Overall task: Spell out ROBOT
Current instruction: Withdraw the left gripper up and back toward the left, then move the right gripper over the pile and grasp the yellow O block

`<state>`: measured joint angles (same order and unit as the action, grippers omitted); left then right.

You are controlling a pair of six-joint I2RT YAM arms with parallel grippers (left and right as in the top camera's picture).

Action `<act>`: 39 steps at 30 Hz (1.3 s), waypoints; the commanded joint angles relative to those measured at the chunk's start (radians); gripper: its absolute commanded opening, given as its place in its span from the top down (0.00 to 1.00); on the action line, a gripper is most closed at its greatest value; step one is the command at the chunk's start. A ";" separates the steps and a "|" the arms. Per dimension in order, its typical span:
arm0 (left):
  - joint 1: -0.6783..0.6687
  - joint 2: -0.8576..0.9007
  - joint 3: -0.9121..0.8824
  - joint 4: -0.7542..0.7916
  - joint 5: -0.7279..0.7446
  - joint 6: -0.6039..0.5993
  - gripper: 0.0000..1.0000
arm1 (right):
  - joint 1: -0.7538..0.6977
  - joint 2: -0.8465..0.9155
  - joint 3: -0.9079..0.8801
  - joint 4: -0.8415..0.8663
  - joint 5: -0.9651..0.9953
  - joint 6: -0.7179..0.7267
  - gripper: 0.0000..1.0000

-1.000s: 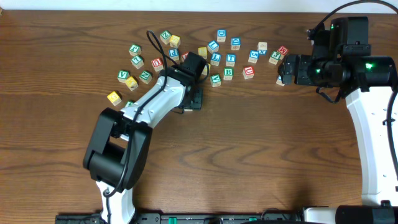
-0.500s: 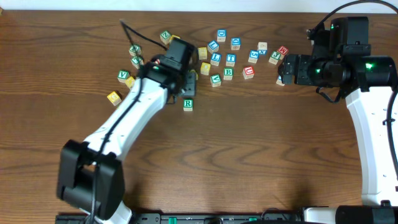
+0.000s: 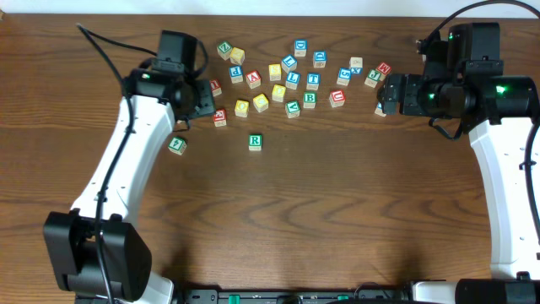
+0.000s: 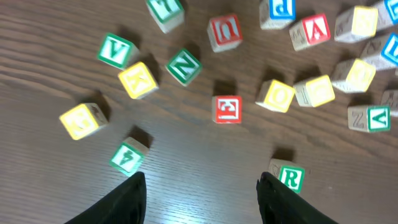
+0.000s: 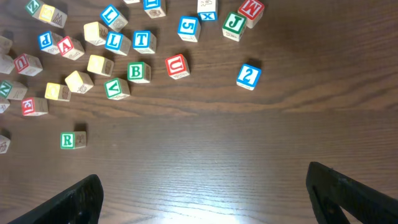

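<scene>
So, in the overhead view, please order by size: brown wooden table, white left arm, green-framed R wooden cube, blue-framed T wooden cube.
1. Brown wooden table
2. White left arm
3. Green-framed R wooden cube and blue-framed T wooden cube: they look alike.

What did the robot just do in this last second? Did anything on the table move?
The left arm swung away to its left, carrying the open left gripper off the green R cube, which now stands alone on the table, nearer the robot than most other cubes. The right gripper hangs open where it was, and those cubes seem unmoved.
</scene>
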<state>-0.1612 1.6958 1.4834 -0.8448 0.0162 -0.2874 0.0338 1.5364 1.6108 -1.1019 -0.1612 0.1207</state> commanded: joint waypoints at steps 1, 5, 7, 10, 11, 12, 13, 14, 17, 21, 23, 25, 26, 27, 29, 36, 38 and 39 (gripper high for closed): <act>0.029 -0.020 0.077 -0.057 -0.010 0.010 0.43 | -0.006 0.002 0.011 0.002 -0.003 -0.014 0.01; 0.032 -0.020 0.113 -0.099 -0.010 0.010 0.43 | -0.006 0.002 0.011 0.002 -0.003 -0.013 0.01; 0.032 -0.020 0.127 -0.116 -0.010 0.010 0.43 | -0.006 0.002 0.011 0.002 -0.003 -0.014 0.01; 0.032 -0.020 0.143 -0.130 -0.010 0.010 0.44 | -0.006 0.002 0.011 0.002 -0.003 -0.014 0.01; 0.032 -0.020 0.148 -0.134 -0.010 0.010 0.44 | -0.006 0.002 0.011 0.002 -0.003 -0.014 0.01; 0.032 -0.020 0.154 -0.137 -0.010 0.010 0.43 | -0.006 0.002 0.011 0.002 -0.003 -0.013 0.01; 0.032 -0.020 0.161 -0.140 -0.010 0.010 0.43 | -0.006 0.002 0.011 0.002 -0.003 -0.013 0.01; 0.032 -0.020 0.170 -0.145 -0.010 0.010 0.43 | -0.006 0.002 0.011 0.002 -0.003 -0.013 0.01; 0.032 -0.020 0.211 -0.167 -0.010 0.010 0.43 | -0.006 0.002 0.011 0.003 -0.003 -0.014 0.01; 0.032 -0.020 0.275 -0.206 -0.010 0.010 0.44 | -0.006 0.002 0.011 0.012 -0.007 -0.013 0.01; 0.032 -0.020 0.298 -0.221 -0.010 0.010 0.43 | -0.006 0.002 0.011 0.018 -0.011 -0.008 0.01; 0.032 -0.020 0.303 -0.224 -0.010 0.010 0.43 | -0.006 0.002 0.011 0.028 -0.011 0.019 0.01; 0.032 -0.020 0.303 -0.226 -0.010 0.010 0.43 | -0.006 0.002 0.011 0.034 -0.012 0.033 0.01; 0.032 -0.018 0.303 -0.228 -0.011 0.010 0.43 | -0.006 0.002 0.011 0.042 -0.015 0.047 0.01; 0.032 -0.016 0.303 -0.229 -0.013 0.010 0.43 | -0.006 0.002 0.011 0.059 -0.039 0.058 0.01; 0.032 -0.016 0.303 -0.227 -0.062 0.010 0.44 | 0.041 0.031 0.011 0.106 -0.054 0.070 0.03; 0.032 -0.016 0.303 -0.227 -0.062 0.010 0.44 | 0.058 0.054 0.011 0.120 -0.055 0.085 0.04; 0.032 -0.016 0.303 -0.227 -0.062 0.010 0.43 | 0.065 0.066 0.011 0.126 -0.055 0.094 0.04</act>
<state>-0.1326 1.6905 1.7679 -1.0691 -0.0196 -0.2874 0.0746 1.5623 1.6112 -0.9848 -0.2012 0.1791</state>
